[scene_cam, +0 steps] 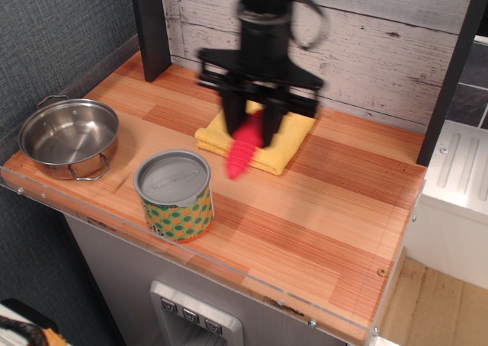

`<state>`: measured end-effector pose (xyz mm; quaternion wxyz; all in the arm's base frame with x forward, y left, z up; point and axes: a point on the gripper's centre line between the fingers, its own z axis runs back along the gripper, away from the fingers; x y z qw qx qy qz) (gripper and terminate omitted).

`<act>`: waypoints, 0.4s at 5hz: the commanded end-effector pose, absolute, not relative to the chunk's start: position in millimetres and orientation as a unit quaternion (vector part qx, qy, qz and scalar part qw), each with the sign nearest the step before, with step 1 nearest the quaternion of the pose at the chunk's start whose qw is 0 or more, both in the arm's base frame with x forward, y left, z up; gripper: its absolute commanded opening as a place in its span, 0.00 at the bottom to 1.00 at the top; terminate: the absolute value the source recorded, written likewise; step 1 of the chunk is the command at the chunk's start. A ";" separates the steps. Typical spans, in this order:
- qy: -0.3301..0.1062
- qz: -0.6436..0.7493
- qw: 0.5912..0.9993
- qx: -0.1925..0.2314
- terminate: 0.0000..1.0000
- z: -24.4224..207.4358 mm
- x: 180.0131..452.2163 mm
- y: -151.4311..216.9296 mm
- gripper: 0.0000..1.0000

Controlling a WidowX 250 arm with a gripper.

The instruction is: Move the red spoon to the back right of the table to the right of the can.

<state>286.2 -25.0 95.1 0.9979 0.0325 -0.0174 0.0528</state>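
Observation:
My gripper point(252, 117) is shut on the red spoon point(242, 149) and holds it in the air over the yellow cloth. Only the red handle shows, hanging down and tilted to the lower left; the part between the fingers is red too. The can point(174, 196), with a grey lid and a yellow dotted label, stands upright near the front edge, to the lower left of the spoon. The table point(328, 232) is a striped wooden top with a clear rim. The gripper is blurred.
A steel pot point(69, 136) with handles stands at the front left. A folded yellow cloth point(286, 136) lies at the back middle, partly behind the gripper. A dark post point(149, 26) stands at the back left and another at the right edge. A plank wall runs behind.

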 end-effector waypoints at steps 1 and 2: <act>-0.038 0.066 0.997 0.029 0.00 82.4 277.9 -69.9 0.00; -0.035 0.063 0.997 0.027 0.00 69.6 273.8 -83.8 0.00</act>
